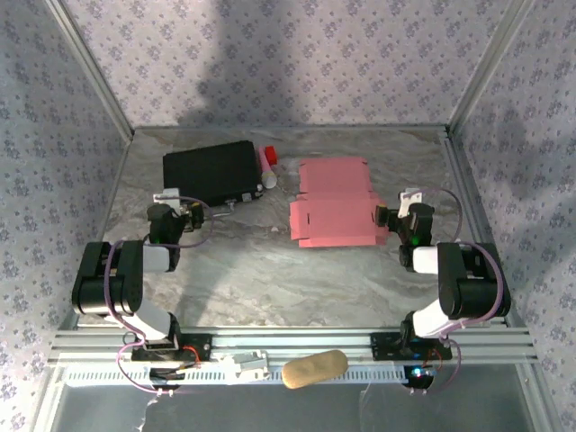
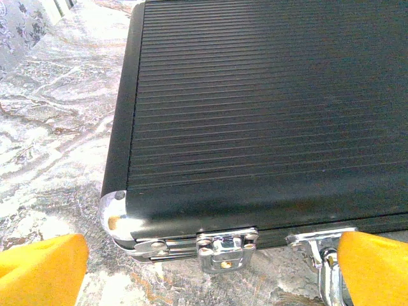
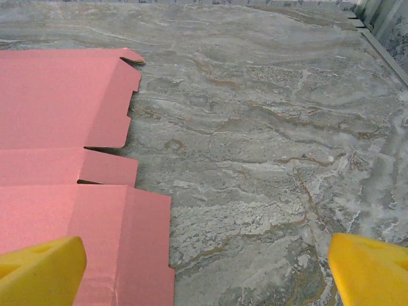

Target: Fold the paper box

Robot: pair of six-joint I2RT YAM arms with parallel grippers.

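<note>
Overhead, a pink box point(image 1: 337, 202) lies unfolded and flat on a marbled surface point(image 1: 270, 270), right of centre, toward 2 o'clock from the middle. Its outline is close to square, so no long axis stands out. Its creases run from 9 to 3 o'clock, with small flaps along the 3 o'clock edge.

The right end effector point(image 1: 405, 211) sits just beside that flap edge, with the box at its 9 o'clock. Its wrist view shows yellow fingers spread wide and holding nothing, the near finger over the sheet's corner point(image 3: 64, 159).

The left end effector point(image 1: 171, 200) is well apart from the box, which lies at its 3 o'clock. It is also spread and empty, and faces a black case point(image 2: 268, 108) at 12 o'clock.

The right arm is plainly nearer, so it probably reaches the flaps first.
</note>
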